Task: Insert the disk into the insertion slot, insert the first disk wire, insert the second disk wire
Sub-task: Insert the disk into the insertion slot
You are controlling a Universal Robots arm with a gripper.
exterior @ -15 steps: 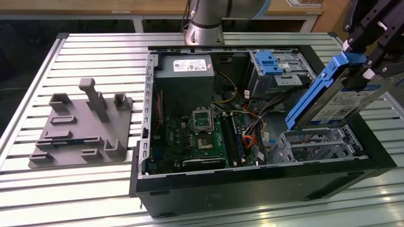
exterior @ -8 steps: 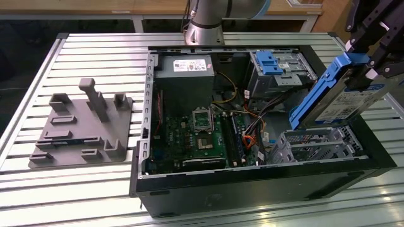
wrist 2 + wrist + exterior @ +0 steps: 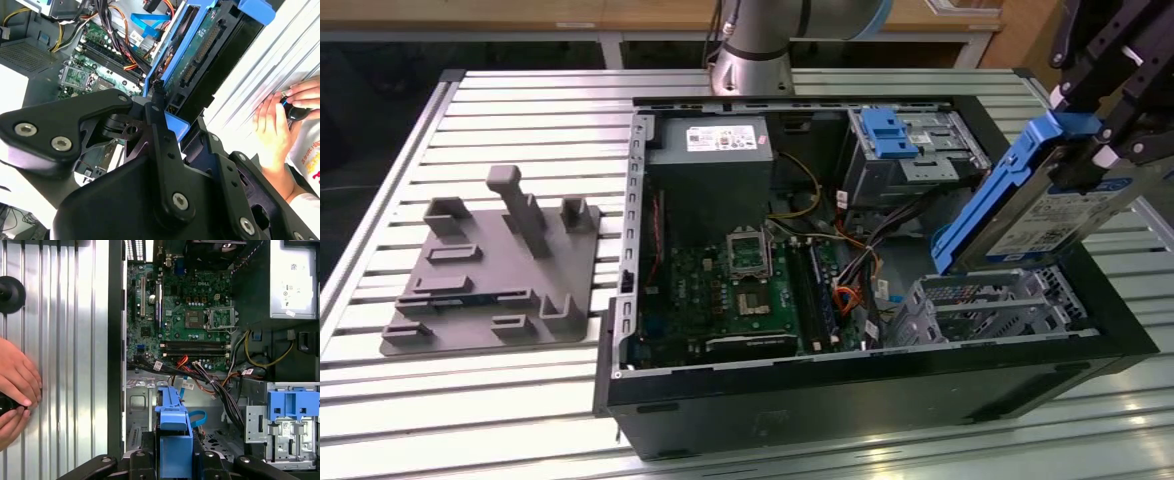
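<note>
Above the silver perforated drive bay inside the black computer case, the black gripper clamps the tilted, blue-framed silver disk.

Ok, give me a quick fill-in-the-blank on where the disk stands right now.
1. The gripper is shut on the disk, which sits in a ____ carrier.
2. The disk hangs tilted ____ the slot, not yet in it.
3. The grey fixture lies on the table to the exterior view's ____ of the case.
Missing words: blue; above; left.
</note>
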